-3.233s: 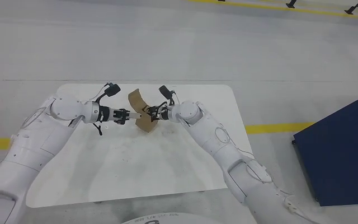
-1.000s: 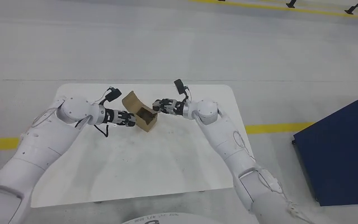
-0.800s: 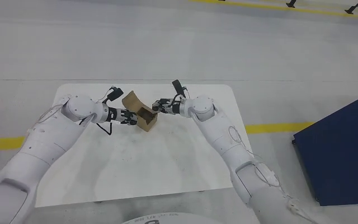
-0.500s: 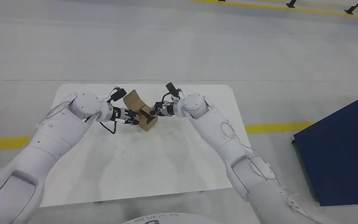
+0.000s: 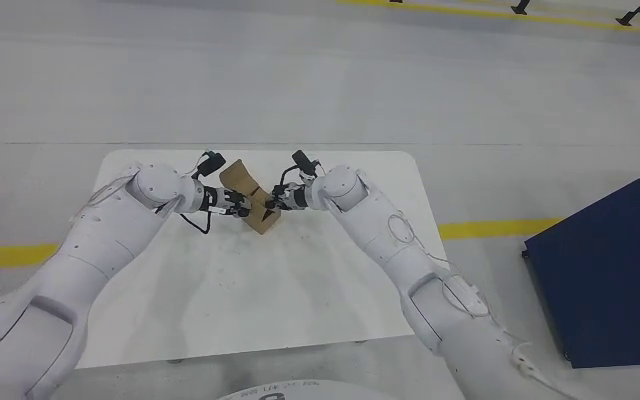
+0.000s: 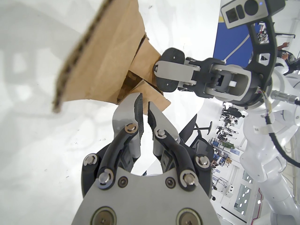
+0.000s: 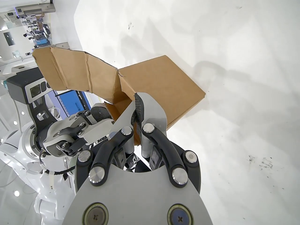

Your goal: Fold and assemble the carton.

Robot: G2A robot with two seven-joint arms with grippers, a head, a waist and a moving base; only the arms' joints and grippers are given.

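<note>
At far middle of table (image 5: 300, 300), carton (image 5: 248, 192) stayed put (half-open, one flap raised). We closed both arms in: right gripper (image 7: 135, 110) pinched wall, left gripper (image 6: 145, 105), pressed nearly together, met lower flap. Folding resumed, we judged.

Table (image 5: 250, 300), white, carrying dark smudges (image 7: 262, 161). Floor (image 5: 420, 80), grey, lying all around. Yellow line (image 5: 485, 229) running across the floor beside the table. Blue block (image 5: 590, 270), possibly a crate, standing well apart at right.
</note>
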